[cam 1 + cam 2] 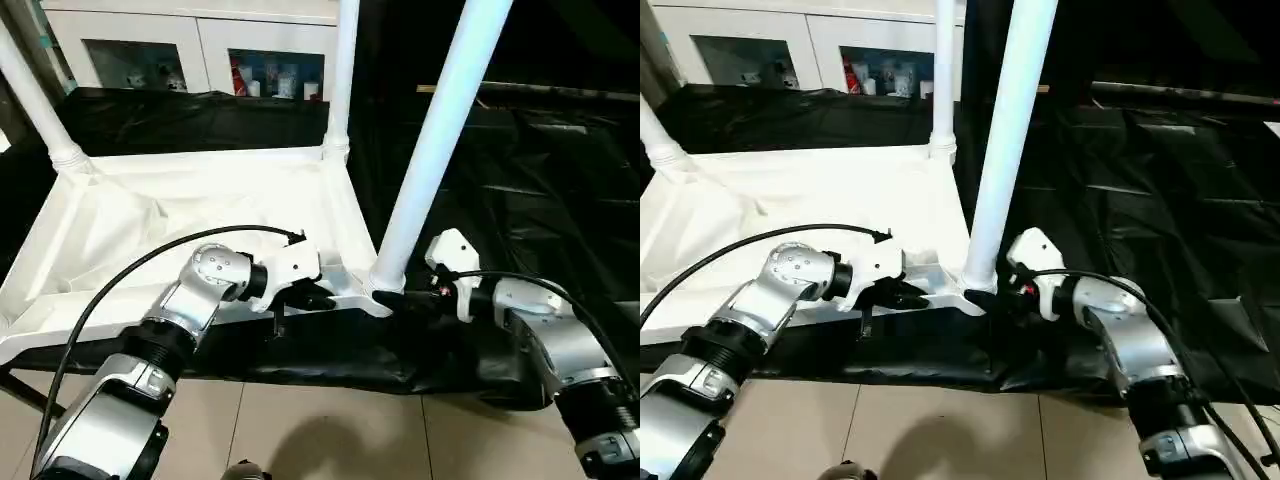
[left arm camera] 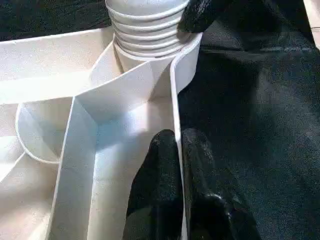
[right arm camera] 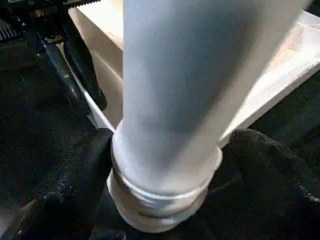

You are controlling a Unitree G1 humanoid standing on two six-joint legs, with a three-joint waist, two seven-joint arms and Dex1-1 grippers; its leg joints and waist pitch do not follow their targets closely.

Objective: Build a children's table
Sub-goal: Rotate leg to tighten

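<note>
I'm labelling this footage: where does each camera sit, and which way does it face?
Head views: the robot's head, facing forward and down at the upturned tabletop, over both silver forearms.
Left wrist view: the left wrist, facing along the left tool, which pinches the tabletop's rim.
Right wrist view: the right wrist, facing the near leg.
Shared: the leg's ribbed base appears in every view.

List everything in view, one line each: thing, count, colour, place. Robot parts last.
tabletop: one, white, upside down on the black sheet.
legs: three, white; near-right corner, far-right corner, far-left corner.
black sheet: one, black, covering the work surface.
cabinet: one, white with glass doors, behind.
left gripper: one, black fingers, pinching the tabletop's near rim.
right gripper: one, black fingers, around the near-right leg's base.
</note>
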